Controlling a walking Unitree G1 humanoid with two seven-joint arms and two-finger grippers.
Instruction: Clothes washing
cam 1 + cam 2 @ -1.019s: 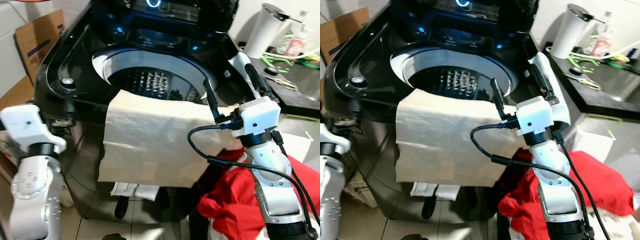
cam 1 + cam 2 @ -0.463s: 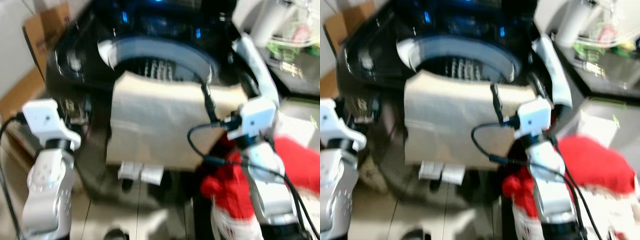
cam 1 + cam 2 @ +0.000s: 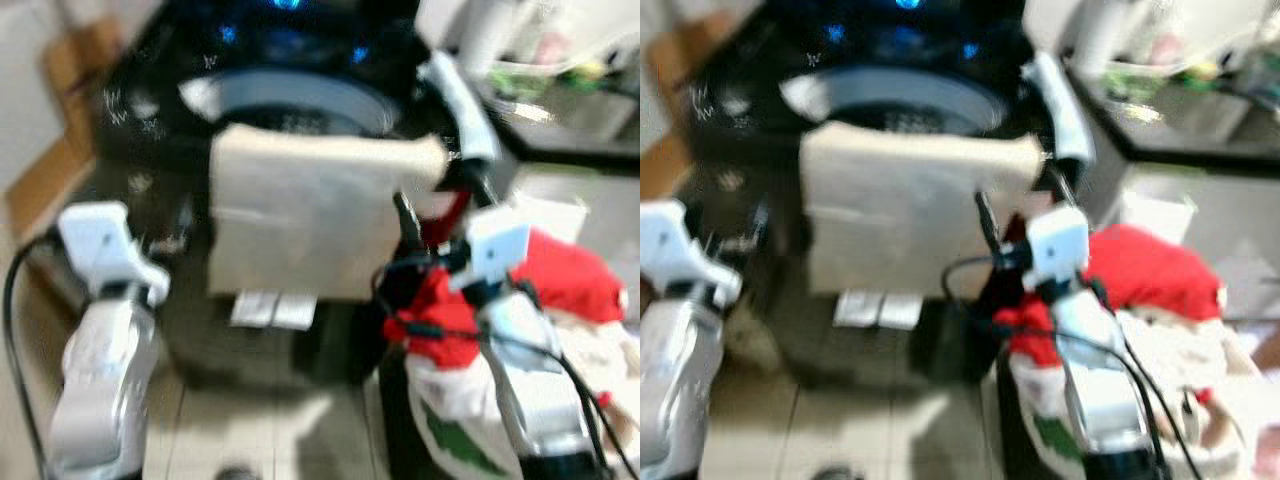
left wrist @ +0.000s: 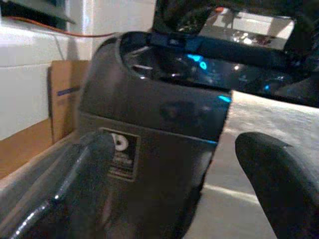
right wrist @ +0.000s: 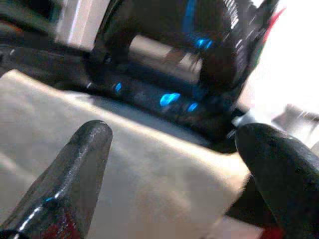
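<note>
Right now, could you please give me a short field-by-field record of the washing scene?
washer: top-loader, lid up, blue lights on
cloth: beige cloth draped over the washer's front rim, hanging down its front
laundry: red garment heaped to the right of the washer
right tool: open, empty, pointed at the beige cloth
left tool: open, empty, facing the washer's front
image: head views blurred
</note>
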